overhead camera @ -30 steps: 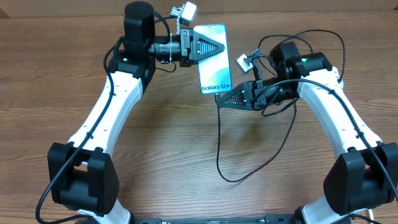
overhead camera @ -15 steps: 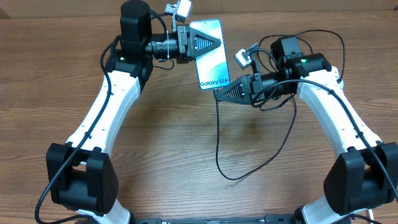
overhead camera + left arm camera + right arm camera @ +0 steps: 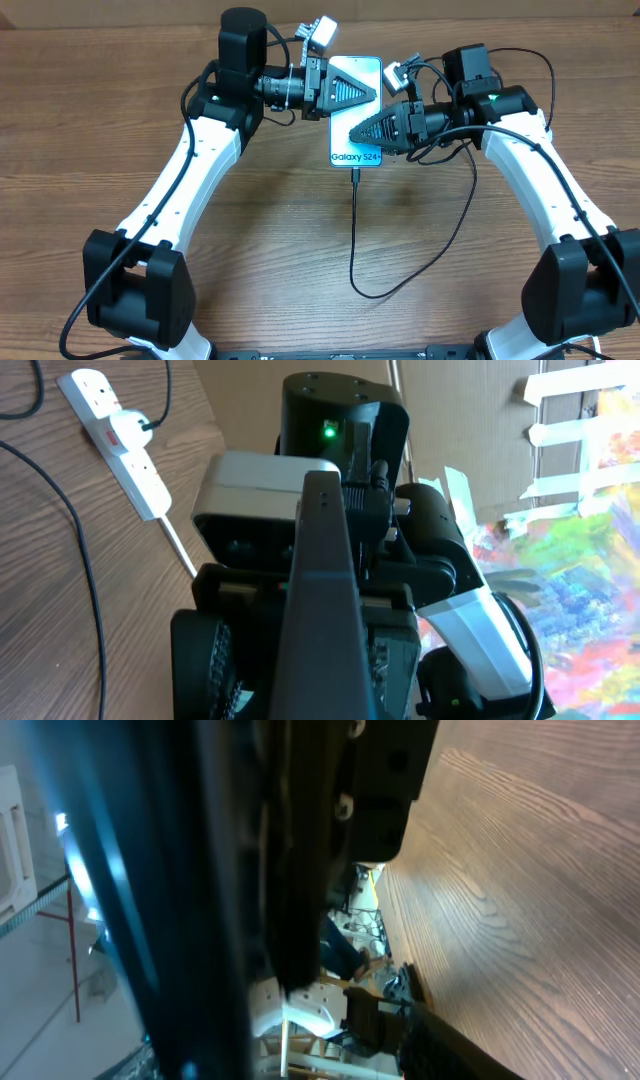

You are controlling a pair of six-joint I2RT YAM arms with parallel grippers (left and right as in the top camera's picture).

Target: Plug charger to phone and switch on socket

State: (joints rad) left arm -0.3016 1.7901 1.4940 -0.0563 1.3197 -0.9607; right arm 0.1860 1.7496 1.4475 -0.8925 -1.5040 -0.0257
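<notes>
The phone (image 3: 342,135), light blue screen facing up with dark text at its near edge, is held above the table. My left gripper (image 3: 372,90) is shut on its far half; in the left wrist view the phone's dark edge (image 3: 325,610) runs up between the pads. My right gripper (image 3: 352,135) reaches over the phone's near right corner, jaws apart, with one finger (image 3: 450,1045) showing beside the phone's glowing edge (image 3: 90,890). The charger cable (image 3: 353,230) hangs from its connector (image 3: 355,176) at the phone's near edge. The socket (image 3: 110,435) lies on the table.
The black cable loops on the wood (image 3: 375,292) in front of the phone and runs up toward the right arm (image 3: 540,190). A white plug (image 3: 140,425) sits in the white strip. The left arm (image 3: 190,180) crosses the table's left half.
The phone and left gripper shifted right and nearer. My right gripper let go of the connector, which now hangs from the phone's edge, and moved over the phone's corner.
</notes>
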